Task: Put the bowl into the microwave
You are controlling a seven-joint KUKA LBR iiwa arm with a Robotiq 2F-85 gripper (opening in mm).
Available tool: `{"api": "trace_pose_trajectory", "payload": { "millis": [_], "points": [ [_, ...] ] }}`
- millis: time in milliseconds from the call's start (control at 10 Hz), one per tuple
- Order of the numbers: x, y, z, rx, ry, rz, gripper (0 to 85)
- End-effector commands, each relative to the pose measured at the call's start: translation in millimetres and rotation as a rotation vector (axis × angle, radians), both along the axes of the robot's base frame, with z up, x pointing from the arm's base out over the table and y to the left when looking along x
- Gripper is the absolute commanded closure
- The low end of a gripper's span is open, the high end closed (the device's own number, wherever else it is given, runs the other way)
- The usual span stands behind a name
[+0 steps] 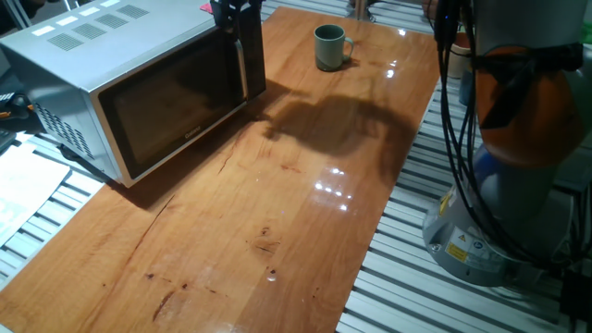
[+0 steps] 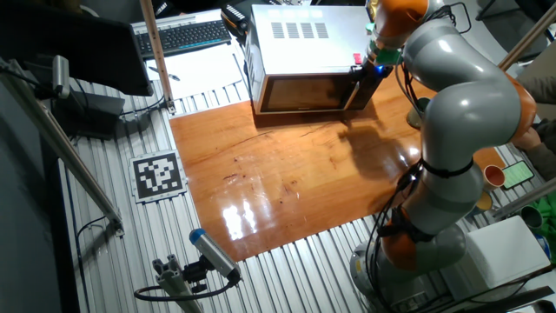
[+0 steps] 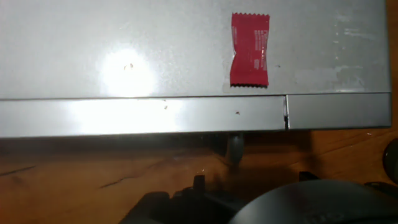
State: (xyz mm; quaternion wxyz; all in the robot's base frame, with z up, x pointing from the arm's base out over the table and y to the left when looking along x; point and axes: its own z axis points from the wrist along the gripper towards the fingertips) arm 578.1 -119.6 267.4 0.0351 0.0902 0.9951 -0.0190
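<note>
**Pincer at the microwave door, bowl not yet touched**

Pincer point(image 1: 237, 20) hangs at the handle end of the microwave point(image 1: 83, 55), over the top front corner, where the vertical silver door handle point(image 1: 242, 65) runs down just below it. Its fingers are spread, though both fixed views show only a dark mass there; the hand view looks straight down on the oven's silver top and door edge, with the dark fingertips faintly visible apart at the bottom of the frame. It carries nothing that can be seen.

A red sachet point(image 3: 250, 49) lies on the oven top, directly under the hand camera. The dark glass door looks closed, flush with the front frame.

The bowl point(image 1: 329, 47), a grey-green mug with one side handle, stands upright on the wooden bench point(image 1: 277, 213), off to the side of the pincer and clear of it, beyond the handle end of the oven.

By my reading the task is at its first step: the door is yet to be opened, and lifting the bowl and setting it inside both remain.
</note>
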Motion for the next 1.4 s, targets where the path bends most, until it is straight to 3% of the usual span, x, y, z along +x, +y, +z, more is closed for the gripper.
{"api": "trace_pose_trajectory", "payload": {
  "millis": [0,300,600,1300],
  "points": [
    [2.0,-0.4,-1.2,0.000,-0.002,0.000,17.0],
    [6.2,-4.2,-0.9,0.010,0.006,0.006,17.0],
    [11.2,-2.5,-9.8,0.015,0.005,0.003,17.0],
    [15.7,-2.5,-32.0,0.038,-0.017,0.002,17.0]
  ]
}}
